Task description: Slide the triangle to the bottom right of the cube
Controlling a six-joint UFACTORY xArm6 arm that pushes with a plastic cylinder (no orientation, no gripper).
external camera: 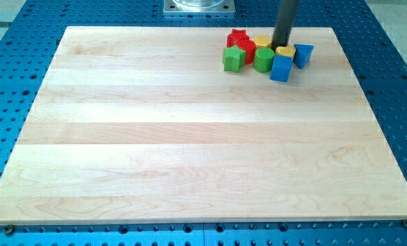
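Note:
The blue triangle (303, 55) lies near the view's top right of the wooden board (190, 137), just up and right of the blue cube (281, 67) and touching or nearly touching it. My tip (281, 46) stands at the top of the cluster, behind a small yellow block (285, 51) that sits between it and the blue cube. The triangle is a short way to the right of my tip. The dark rod rises from there out of the view's top.
Left of the cube stand a green cylinder (263, 59), a yellow block (262, 42), a red block (248, 49), a red star (238, 35) and a green block (233, 59), all packed close. The board's top edge runs just behind the cluster.

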